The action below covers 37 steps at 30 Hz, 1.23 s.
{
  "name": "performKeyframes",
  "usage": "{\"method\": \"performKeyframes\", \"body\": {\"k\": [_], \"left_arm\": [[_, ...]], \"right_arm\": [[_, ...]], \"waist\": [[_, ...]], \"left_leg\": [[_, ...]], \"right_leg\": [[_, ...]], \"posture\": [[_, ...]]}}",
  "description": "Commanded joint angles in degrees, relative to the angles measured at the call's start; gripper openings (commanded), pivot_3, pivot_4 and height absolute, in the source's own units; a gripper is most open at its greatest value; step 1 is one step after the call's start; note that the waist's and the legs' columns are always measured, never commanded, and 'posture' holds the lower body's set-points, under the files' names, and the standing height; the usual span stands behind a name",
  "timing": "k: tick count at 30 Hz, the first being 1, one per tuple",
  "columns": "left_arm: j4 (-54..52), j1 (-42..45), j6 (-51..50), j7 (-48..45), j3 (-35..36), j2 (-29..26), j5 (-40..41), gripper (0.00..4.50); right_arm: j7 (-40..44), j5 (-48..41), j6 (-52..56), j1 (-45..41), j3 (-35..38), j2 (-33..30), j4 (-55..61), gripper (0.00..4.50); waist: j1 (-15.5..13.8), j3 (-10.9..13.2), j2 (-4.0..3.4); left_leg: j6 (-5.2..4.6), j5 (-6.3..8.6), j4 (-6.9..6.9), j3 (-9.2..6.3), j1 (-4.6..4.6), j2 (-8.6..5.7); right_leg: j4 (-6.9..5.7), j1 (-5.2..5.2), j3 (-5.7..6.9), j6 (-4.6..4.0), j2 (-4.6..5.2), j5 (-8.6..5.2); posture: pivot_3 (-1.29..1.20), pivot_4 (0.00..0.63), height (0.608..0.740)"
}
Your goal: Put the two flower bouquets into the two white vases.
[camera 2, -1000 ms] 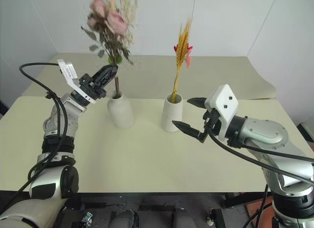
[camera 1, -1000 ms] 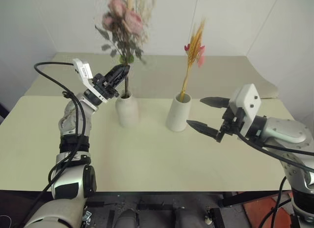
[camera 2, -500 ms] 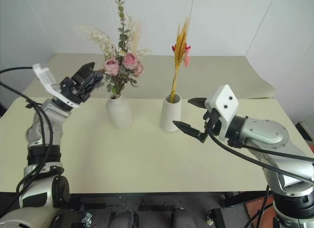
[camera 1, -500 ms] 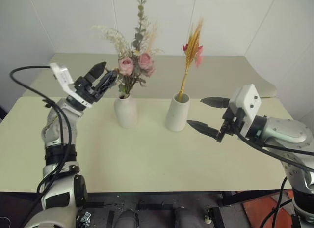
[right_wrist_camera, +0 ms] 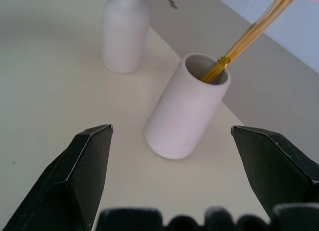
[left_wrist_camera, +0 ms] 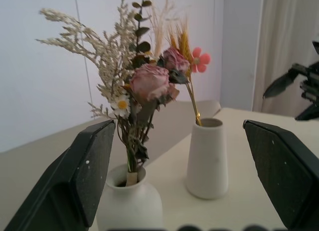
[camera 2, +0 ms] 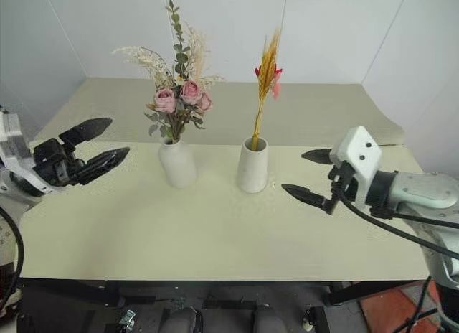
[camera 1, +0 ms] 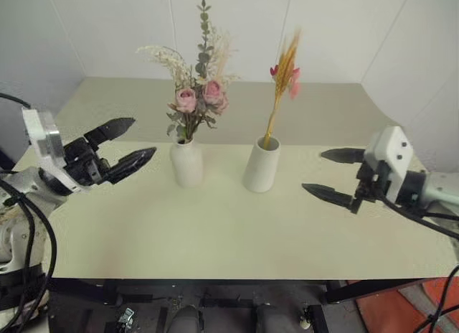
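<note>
Left eye: worktop [camera 1: 215, 232] carries both vases side by side, near each other but not touching. Bottle vase [camera 1: 186, 163] on the left holds the rose bunch [camera 1: 195, 96], stems down the neck, upright. Cone vase [camera 1: 261, 165] on the right holds the wheat sprig [camera 1: 281, 78], leaning slightly right, pink blossoms near the top. Left claw [camera 1: 133, 141] wide open, empty, left of the bottle vase and apart from it. Right claw [camera 1: 331, 174] wide open, empty, right of the cone vase, apart from it.

Right eye: same layout; a small white speck on the worktop just right of the cone vase base.

Left wrist: both fingers [left_wrist_camera: 87, 166] spread wide, nothing between them. Bottle vase with roses sits nearer, cone vase behind it. Right claw shows at the far edge.

Right wrist: fingers [right_wrist_camera: 87, 164] spread wide, empty. Cone vase is close ahead with the yellow stems resting against its rim; bottle vase beyond.
</note>
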<state>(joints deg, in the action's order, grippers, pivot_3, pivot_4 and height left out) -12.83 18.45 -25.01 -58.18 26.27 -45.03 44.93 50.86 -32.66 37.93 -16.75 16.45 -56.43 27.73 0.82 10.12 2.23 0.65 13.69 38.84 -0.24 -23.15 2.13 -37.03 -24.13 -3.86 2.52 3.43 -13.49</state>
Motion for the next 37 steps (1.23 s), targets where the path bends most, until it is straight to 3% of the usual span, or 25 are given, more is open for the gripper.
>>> {"method": "performKeyframes", "body": {"k": [1, 10, 29, 37], "left_arm": [[-2.7, -1.2, 1.1, -1.3, 1.3, -2.9, -0.7, 4.49], [-2.5, -2.3, 4.9, -1.4, -1.6, -1.5, -4.0, 4.49], [5.6, 10.2, 7.7, -4.5, -9.2, -4.4, -10.4, 4.49], [3.2, 7.7, 5.8, -4.8, -7.0, -6.1, -9.3, 4.49]], "right_arm": [[2.1, 1.5, -2.7, 0.2, 3.5, -3.1, -2.3, 4.5], [2.2, 1.4, -1.7, 0.2, 3.9, -4.8, -2.9, 4.5], [-1.7, 2.6, -3.1, 9.4, 8.4, -0.4, 3.9, 4.5], [-1.5, 3.0, -4.7, 7.8, 5.5, 0.2, 2.2, 4.5]], "waist": [[0.0, 0.0, 0.0], [0.0, 0.0, 0.0], [0.0, 0.0, 0.0], [0.3, 0.0, 0.0]], "left_leg": [[0.0, 0.0, -0.01, 0.02, 0.01, 0.0], [0.0, 0.0, -0.01, 0.05, -0.02, 0.01], [0.0, 0.0, -0.01, 0.06, -0.03, 0.01], [-0.01, 0.01, -0.02, 0.06, -0.01, 0.02]], "right_leg": [[0.0, 0.0, -0.02, 0.0, 0.0, 0.0], [0.02, -0.02, -0.03, 0.0, -0.01, 0.0], [0.01, -0.02, -0.06, 0.01, -0.04, -0.01], [0.01, -0.02, -0.07, 0.01, -0.03, -0.01]], "posture": [[0.0, 0.15, 0.74], [0.0, 0.15, 0.74], [0.0, 0.15, 0.74], [0.0, 0.15, 0.74]]}}
